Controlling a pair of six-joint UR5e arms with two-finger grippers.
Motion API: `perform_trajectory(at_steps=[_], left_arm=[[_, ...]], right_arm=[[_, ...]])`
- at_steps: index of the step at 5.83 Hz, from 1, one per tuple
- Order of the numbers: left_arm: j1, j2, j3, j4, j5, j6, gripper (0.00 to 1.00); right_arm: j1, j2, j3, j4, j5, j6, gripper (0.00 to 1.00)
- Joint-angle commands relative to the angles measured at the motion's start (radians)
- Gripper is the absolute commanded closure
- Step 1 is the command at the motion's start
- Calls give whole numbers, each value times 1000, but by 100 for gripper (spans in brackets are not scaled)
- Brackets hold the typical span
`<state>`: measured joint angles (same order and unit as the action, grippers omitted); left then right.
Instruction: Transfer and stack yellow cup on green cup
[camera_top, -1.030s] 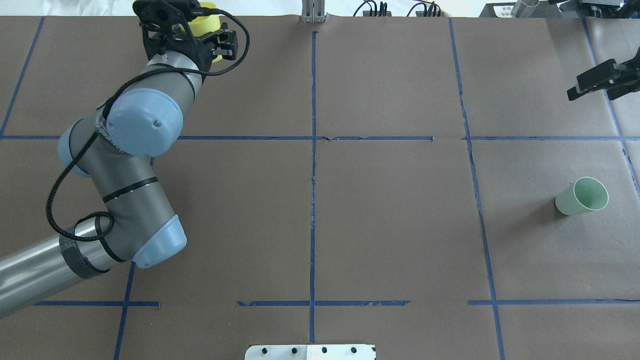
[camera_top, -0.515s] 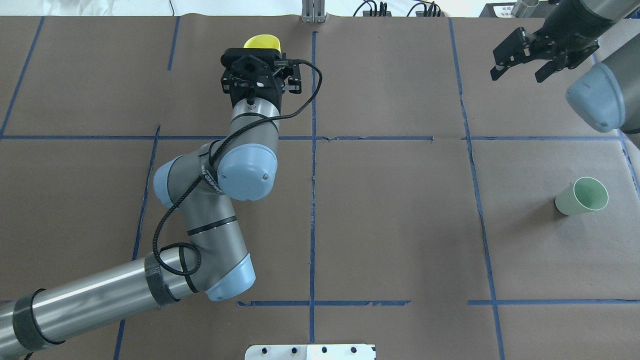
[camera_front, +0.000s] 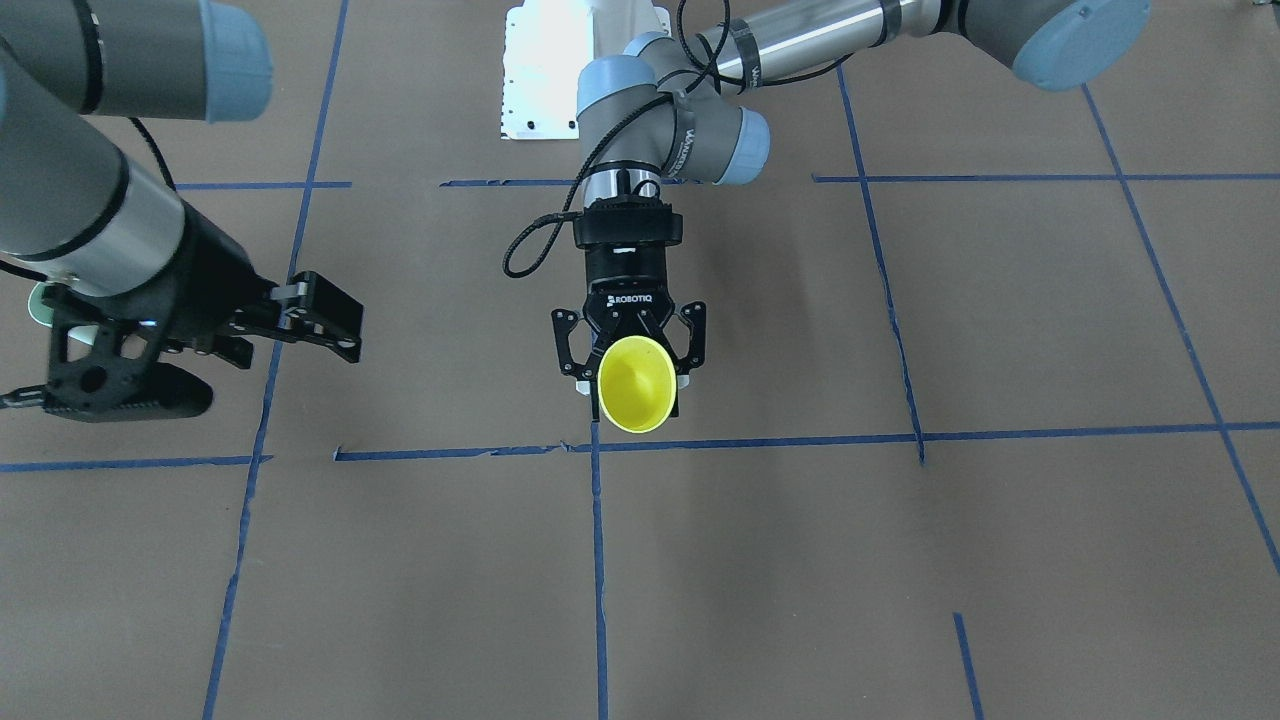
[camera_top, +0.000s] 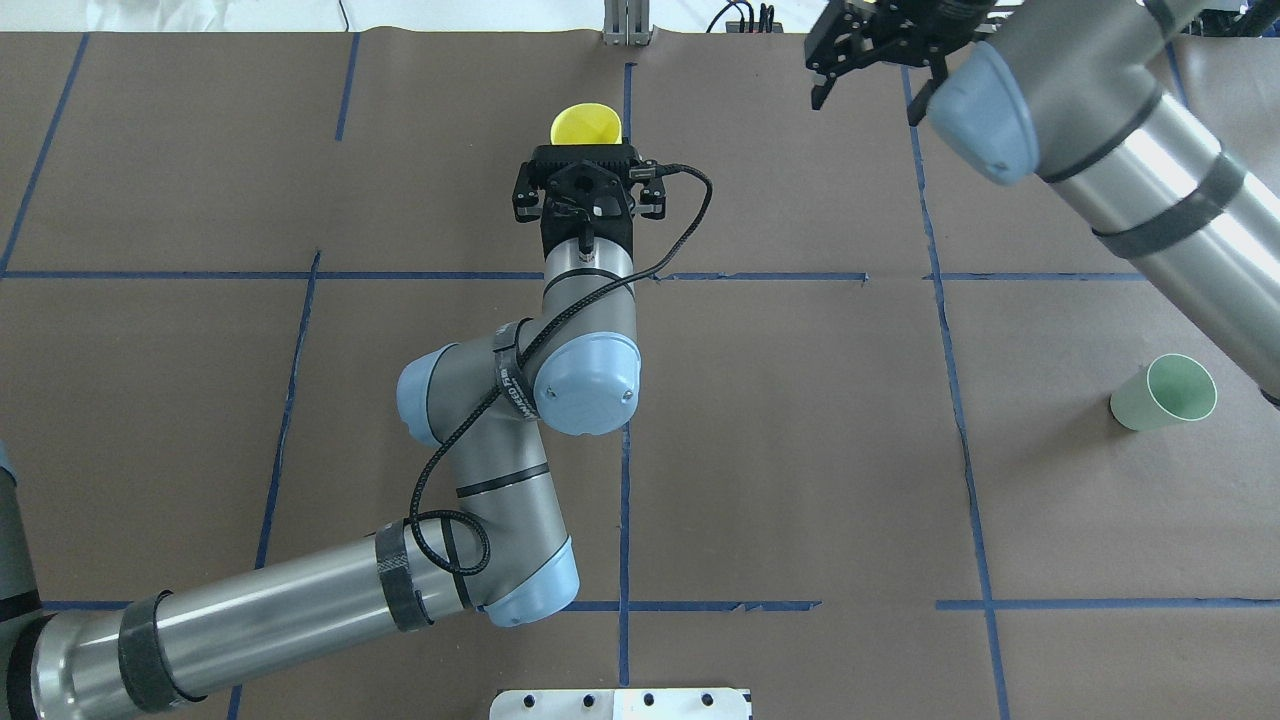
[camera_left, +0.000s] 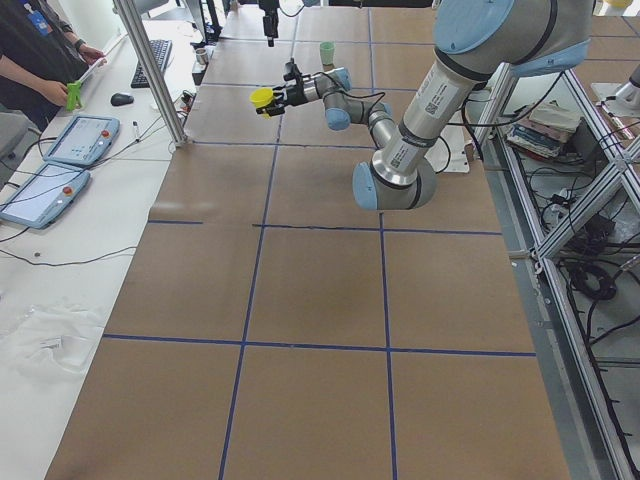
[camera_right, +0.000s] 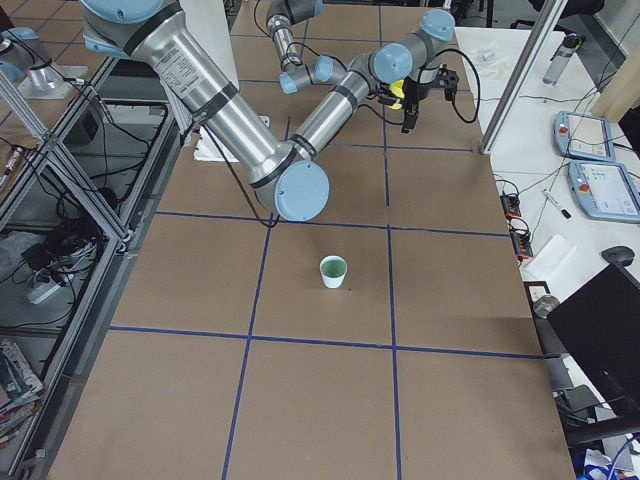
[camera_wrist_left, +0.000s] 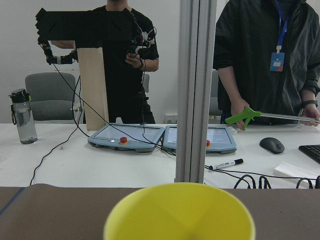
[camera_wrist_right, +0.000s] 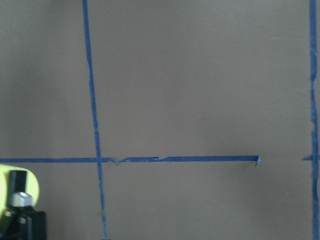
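Observation:
My left gripper (camera_top: 587, 150) is shut on the yellow cup (camera_top: 587, 125) and holds it on its side above the table, near the centre tape line at the far side. The cup's mouth faces away from the robot in the front view (camera_front: 637, 383); its rim fills the bottom of the left wrist view (camera_wrist_left: 179, 212). The green cup (camera_top: 1165, 392) stands upright on the table's right part, also seen in the right side view (camera_right: 333, 271). My right gripper (camera_top: 868, 75) is open and empty at the far edge, to the right of the yellow cup and far from the green cup.
Brown paper with blue tape lines (camera_top: 626, 400) covers the table. An aluminium post (camera_top: 626, 25) stands at the far edge just beyond the yellow cup. Operators, tablets (camera_left: 75, 140) and cables lie past that edge. The white base plate (camera_top: 620, 704) sits at the near edge.
My left arm has swung right from the far left corner to the centre line, carrying the yellow cup. My right arm has moved left along the far edge. The green cup has not moved.

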<state>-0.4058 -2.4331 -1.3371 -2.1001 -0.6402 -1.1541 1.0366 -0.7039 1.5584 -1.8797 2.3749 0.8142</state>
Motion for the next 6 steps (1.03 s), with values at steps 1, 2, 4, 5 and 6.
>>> perform_trajectory(at_steps=[1,2,4,5,6], left_arm=[[18,-14,22,0,20,-4,50],[19,-14,24,0,20,-4,50],[21,-14,22,0,20,-3,50],[21,-15,22,0,19,-3,50],[21,-15,22,0,19,-3,50]], right_arm=[[-32,284,-331,-30,4,20,0],[-47,360,-431,-30,3,16,0],[-93,362,-442,-29,-2,11,1],[-119,362,-466,-29,-8,5,2],[-145,360,-466,-29,-40,-33,2]])
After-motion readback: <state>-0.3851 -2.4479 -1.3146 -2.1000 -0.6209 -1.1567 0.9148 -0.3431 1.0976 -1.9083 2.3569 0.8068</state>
